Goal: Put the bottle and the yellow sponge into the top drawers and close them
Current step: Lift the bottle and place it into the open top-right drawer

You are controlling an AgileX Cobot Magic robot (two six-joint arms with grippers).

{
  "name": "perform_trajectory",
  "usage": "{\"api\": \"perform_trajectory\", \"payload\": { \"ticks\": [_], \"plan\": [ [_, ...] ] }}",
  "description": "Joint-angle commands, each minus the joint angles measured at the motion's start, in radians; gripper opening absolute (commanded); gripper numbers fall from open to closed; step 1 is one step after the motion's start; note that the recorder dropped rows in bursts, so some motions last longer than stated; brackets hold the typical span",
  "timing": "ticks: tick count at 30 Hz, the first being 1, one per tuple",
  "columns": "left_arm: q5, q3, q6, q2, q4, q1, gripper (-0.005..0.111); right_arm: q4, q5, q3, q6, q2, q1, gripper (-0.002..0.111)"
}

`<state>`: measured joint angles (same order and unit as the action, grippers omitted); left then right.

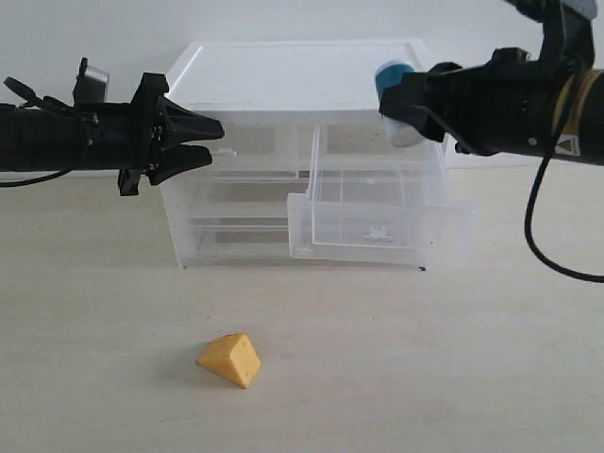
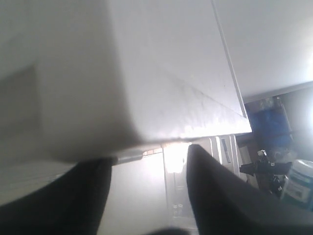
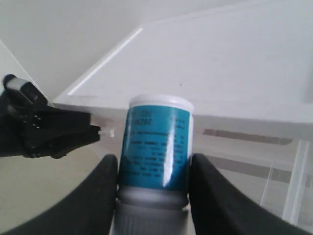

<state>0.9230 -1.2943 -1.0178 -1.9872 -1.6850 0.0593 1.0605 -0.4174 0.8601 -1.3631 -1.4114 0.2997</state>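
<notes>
The bottle (image 1: 392,77), teal with a white cap pointing down, hangs over the pulled-out right top drawer (image 1: 377,203). My right gripper (image 1: 406,102) is shut on it. The right wrist view shows the bottle (image 3: 155,147) pinched between both fingers of that gripper (image 3: 154,164). My left gripper (image 1: 215,139) stands open at the front of the shut left top drawer (image 1: 250,156), its tips just beside the small white handle (image 1: 226,149). In the left wrist view that gripper (image 2: 146,169) has nothing between its fingers. The yellow sponge (image 1: 231,359) lies on the table in front.
The clear cabinet with a white top (image 1: 302,66) stands at the back of the pale table (image 1: 453,359). Two full-width drawers below are shut. The right arm's cable (image 1: 538,226) hangs down at the right.
</notes>
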Motion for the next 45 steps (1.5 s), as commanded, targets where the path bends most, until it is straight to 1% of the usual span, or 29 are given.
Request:
{"api": "perform_trajectory", "payload": {
  "ticks": [1,3,4,5,7,9,10,11,14,16,18,20,23,25,30,34,38,40,42,45],
  "plan": [
    [-0.060,-0.016,-0.023,-0.008,-0.053,-0.003,0.046,-0.016,0.011,0.024,0.037,-0.082,0.001,0.000],
    [-0.060,-0.016,-0.023,-0.008,-0.053,-0.003,0.046,-0.013,0.006,0.029,0.040,-0.112,0.001,0.004],
    [-0.060,-0.016,-0.023,-0.008,-0.053,-0.003,0.046,-0.013,0.000,0.029,0.040,-0.122,0.001,0.008],
    [-0.060,-0.016,-0.023,-0.008,-0.051,-0.003,0.046,-0.013,-0.002,0.029,0.045,-0.128,0.001,0.014],
    [-0.060,-0.016,-0.023,-0.008,-0.051,-0.003,0.046,-0.013,-0.017,0.029,0.055,-0.133,0.001,0.032],
    [-0.060,-0.016,-0.023,-0.008,-0.049,-0.003,0.046,-0.013,-0.045,0.029,0.059,-0.133,0.001,0.054],
    [-0.060,-0.016,-0.023,-0.008,-0.046,-0.003,0.046,-0.016,-0.057,0.029,0.063,-0.130,0.001,0.061],
    [-0.060,-0.016,-0.023,-0.008,-0.045,-0.003,0.046,-0.015,-0.068,0.033,0.066,-0.123,0.001,0.064],
    [-0.060,-0.016,-0.023,-0.008,-0.042,-0.003,0.046,0.014,-0.064,0.041,0.063,-0.085,0.001,0.059],
    [-0.060,-0.016,-0.023,-0.008,-0.039,-0.003,0.046,0.022,-0.060,0.042,0.058,-0.054,0.001,0.059],
    [-0.060,-0.016,-0.023,-0.008,-0.039,-0.003,0.046,0.082,-0.056,0.040,-0.002,-0.010,0.001,0.059],
    [-0.060,-0.016,-0.023,-0.008,-0.037,-0.003,0.046,0.242,-0.090,0.040,-0.172,0.041,0.001,0.059],
    [-0.060,-0.016,-0.023,-0.008,-0.037,-0.003,0.046,0.555,-0.180,0.040,-0.466,0.105,0.001,0.059],
    [-0.060,-0.016,-0.023,-0.008,-0.037,-0.003,0.046,0.684,-0.234,0.040,-0.650,0.133,0.001,0.059],
    [-0.060,-0.016,-0.023,-0.008,-0.026,-0.003,0.046,0.684,-0.320,-0.029,-0.684,0.156,0.001,0.059],
    [-0.060,-0.016,-0.023,-0.008,-0.019,-0.003,0.046,0.684,-0.307,-0.089,-0.678,0.156,0.001,0.059],
    [-0.060,-0.016,-0.023,-0.008,-0.019,-0.003,0.046,0.684,-0.258,-0.143,-0.660,0.156,0.001,0.059],
    [-0.060,-0.016,-0.023,-0.008,-0.019,-0.003,0.046,0.684,-0.172,-0.165,-0.650,0.154,0.001,0.059],
    [-0.060,-0.016,-0.023,-0.008,-0.019,-0.003,0.046,0.684,-0.138,-0.173,-0.639,0.147,0.001,0.059],
    [-0.060,-0.016,-0.023,-0.008,-0.022,-0.003,0.046,0.680,-0.078,-0.173,-0.564,0.112,0.001,0.059]
  ]
}}
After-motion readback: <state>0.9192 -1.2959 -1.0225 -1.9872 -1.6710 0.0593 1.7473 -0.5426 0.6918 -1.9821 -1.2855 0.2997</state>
